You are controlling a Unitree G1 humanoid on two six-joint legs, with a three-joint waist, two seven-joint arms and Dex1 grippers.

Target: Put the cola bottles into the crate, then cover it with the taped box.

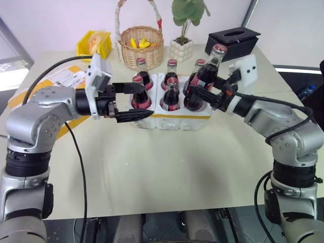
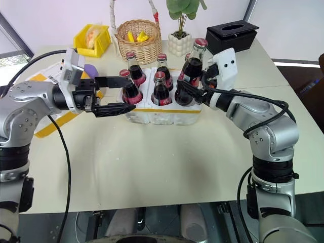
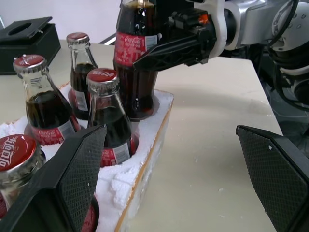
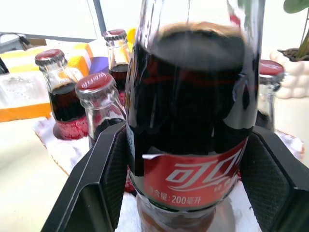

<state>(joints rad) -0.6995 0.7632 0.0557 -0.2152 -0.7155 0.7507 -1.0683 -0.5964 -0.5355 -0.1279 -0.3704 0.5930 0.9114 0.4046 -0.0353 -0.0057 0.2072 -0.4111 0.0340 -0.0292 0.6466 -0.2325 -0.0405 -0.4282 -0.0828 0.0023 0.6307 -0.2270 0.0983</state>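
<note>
The crate (image 1: 174, 119) sits on the desk (image 1: 167, 172), and it is the thing to measure from. Five cola bottles (image 1: 171, 94) already stand in its round holes, three along the far side and two along the near side.

The sixth bottle (image 2: 192, 66) is in the right pincer (image 2: 195, 91). The two black fingers squeeze it around the red label. It is tilted a bit, and its bottom is right at the last hole, the near corner of the crate on the robot's right side. From the left wrist view its bottom looks like it is already in the hole (I cannot tell if it is all the way down).

The left pincer (image 1: 132, 101) is spread wide and holds nothing. It points sideways at the crate's left end, with one finger just in front of the near left bottle and the other across the front of its neck.

So the first part of the job is almost done. I think the last bottle needs to stand straight and be let go.

The second part is not started. The taped box (image 1: 55, 81) lies on the desk well to the left of the crate, partly hidden behind the left arm. It must be lifted and set over the crate.

Behind the crate stand a wicker basket (image 1: 142, 46), a plant pot (image 1: 181, 49) and a black tissue box (image 1: 234, 40).
</note>
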